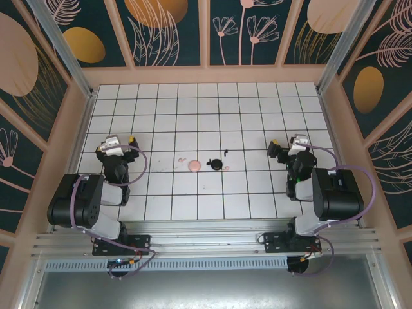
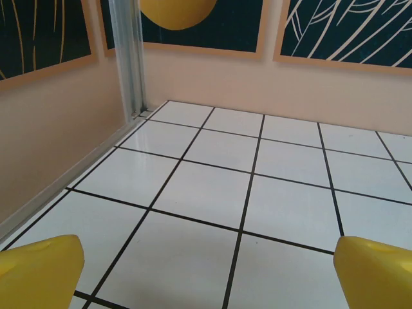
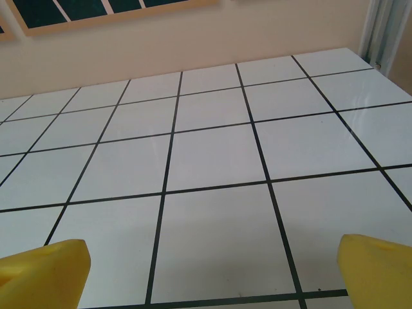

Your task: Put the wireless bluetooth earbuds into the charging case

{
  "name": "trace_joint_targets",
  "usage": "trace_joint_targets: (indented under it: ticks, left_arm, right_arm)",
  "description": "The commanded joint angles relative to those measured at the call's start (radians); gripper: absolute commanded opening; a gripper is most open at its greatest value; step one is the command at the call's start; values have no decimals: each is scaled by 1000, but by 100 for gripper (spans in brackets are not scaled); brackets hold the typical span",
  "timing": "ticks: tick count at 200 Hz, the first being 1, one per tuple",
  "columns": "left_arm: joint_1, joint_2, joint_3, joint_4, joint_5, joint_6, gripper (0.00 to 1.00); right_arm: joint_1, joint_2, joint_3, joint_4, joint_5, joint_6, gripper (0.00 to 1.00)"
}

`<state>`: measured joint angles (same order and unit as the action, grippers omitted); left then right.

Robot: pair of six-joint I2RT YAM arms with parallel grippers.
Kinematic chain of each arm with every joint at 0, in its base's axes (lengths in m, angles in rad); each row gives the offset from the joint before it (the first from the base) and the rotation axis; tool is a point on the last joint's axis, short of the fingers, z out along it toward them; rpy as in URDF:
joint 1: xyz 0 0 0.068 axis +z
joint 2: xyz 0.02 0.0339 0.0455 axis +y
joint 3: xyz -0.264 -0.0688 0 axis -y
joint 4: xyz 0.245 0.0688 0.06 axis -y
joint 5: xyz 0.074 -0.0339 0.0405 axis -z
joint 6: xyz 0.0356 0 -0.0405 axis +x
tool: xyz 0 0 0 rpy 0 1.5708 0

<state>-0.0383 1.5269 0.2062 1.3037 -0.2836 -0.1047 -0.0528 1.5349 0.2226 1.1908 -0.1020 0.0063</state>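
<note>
The round pink case (image 1: 194, 165) lies near the middle of the white tiled table (image 1: 206, 103), and the round black case (image 1: 215, 164) is just beside it on its right. A tiny pink earbud (image 1: 181, 158) lies just left of the pink case. A black earbud (image 1: 226, 153) with a short stem lies to the pink case's right, a little beyond the black case. The left gripper (image 1: 118, 140) is well to the left of the pink case and the right gripper (image 1: 288, 143) well to its right. Both have their jaws spread wide and hold nothing, with yellow fingertips (image 2: 40, 270) over bare tiles.
</note>
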Motion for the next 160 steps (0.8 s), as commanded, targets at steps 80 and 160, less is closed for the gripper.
trace_joint_targets:
  ticks: [80,160]
  left_arm:
    - [6,-7,16,-4,17,10,99]
    - [5,-24,13,-7,2,6,99]
  right_arm:
    - [5,5,17,46,22,6,99]
    - [2,-18,39,-16,26,9,99]
